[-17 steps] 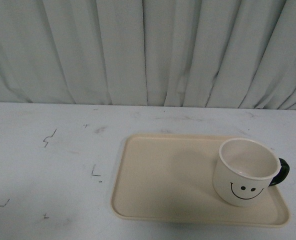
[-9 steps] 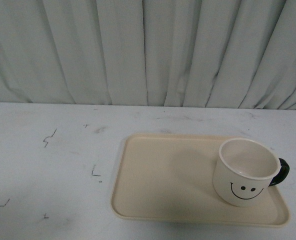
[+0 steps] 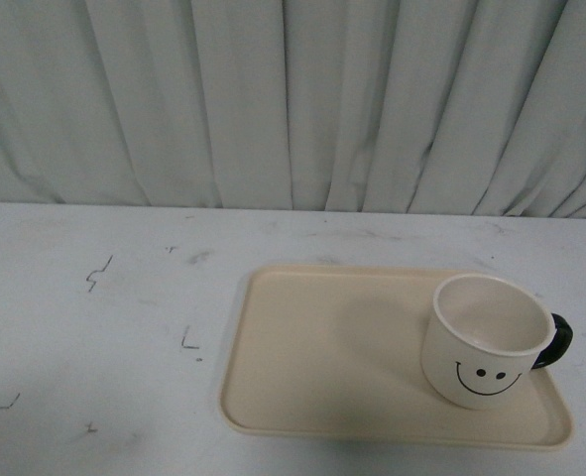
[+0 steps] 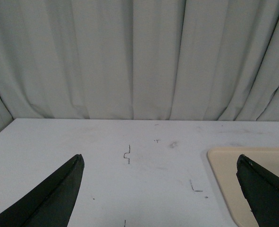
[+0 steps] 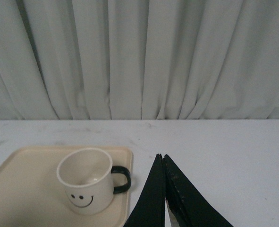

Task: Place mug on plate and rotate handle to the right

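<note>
Front view: mug [image 3: 485, 342] upright on plate [image 3: 322, 347], handle [image 3: 557, 339] rightward.

Your mug [image 3: 483, 342] stands upright on the right end of the plate [image 3: 322, 347], a cream-white cylinder with a black smiley face turned toward the robot. You can see it is empty. Its handle [image 3: 555, 340], a small glossy dark loop, points right and reaches out over the plate's right rim. The plate is beige, flat and rectangular, with rounded corners.
</note>
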Available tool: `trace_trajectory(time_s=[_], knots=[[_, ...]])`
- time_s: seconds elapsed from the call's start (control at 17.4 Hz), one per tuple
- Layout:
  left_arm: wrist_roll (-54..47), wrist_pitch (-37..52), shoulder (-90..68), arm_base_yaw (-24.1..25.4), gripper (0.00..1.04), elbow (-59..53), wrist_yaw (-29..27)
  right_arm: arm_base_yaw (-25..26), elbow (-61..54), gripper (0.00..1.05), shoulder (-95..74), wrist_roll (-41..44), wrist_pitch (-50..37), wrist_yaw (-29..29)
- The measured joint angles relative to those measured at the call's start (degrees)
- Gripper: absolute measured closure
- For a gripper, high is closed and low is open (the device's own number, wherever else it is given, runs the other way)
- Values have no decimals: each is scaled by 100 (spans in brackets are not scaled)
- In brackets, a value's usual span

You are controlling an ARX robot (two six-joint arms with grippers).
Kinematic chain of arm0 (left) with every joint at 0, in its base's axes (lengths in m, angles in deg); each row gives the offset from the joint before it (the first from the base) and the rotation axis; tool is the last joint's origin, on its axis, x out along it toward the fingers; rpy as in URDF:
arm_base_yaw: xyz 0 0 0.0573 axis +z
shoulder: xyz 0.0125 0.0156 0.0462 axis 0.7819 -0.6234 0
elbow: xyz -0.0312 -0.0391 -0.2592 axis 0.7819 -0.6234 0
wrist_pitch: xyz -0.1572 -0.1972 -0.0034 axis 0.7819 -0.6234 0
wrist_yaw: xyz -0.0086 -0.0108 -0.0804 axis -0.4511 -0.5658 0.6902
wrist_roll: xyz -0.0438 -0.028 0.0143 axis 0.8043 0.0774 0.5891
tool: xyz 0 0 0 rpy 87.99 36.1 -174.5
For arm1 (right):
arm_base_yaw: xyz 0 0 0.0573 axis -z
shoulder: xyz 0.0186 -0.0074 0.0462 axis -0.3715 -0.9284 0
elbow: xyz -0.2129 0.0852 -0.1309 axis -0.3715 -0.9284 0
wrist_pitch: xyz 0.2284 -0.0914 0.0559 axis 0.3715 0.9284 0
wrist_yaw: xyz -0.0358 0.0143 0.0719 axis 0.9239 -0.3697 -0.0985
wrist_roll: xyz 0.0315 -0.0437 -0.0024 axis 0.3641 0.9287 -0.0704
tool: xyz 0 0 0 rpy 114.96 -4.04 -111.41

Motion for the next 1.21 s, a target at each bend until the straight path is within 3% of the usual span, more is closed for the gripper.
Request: trace_trajectory(time_s=[0.17, 0.23, 0.98, 1.04, 1.21], knots=[[0, -2, 0, 0, 7, 0, 2, 0, 0, 102, -9, 7, -22, -2], [0, -2, 0, 0, 7, 0, 2, 0, 0, 97, 0, 4, -33, -2], [0, -2, 0, 0, 7, 0, 0, 0, 0, 8, 0, 2, -33, -2], [0, -2, 0, 0, 7, 0, 0, 0, 0, 4, 0, -2, -35, -2], [0, -2, 0, 0, 7, 0, 0, 0, 0, 7, 0, 0, -35, -2]])
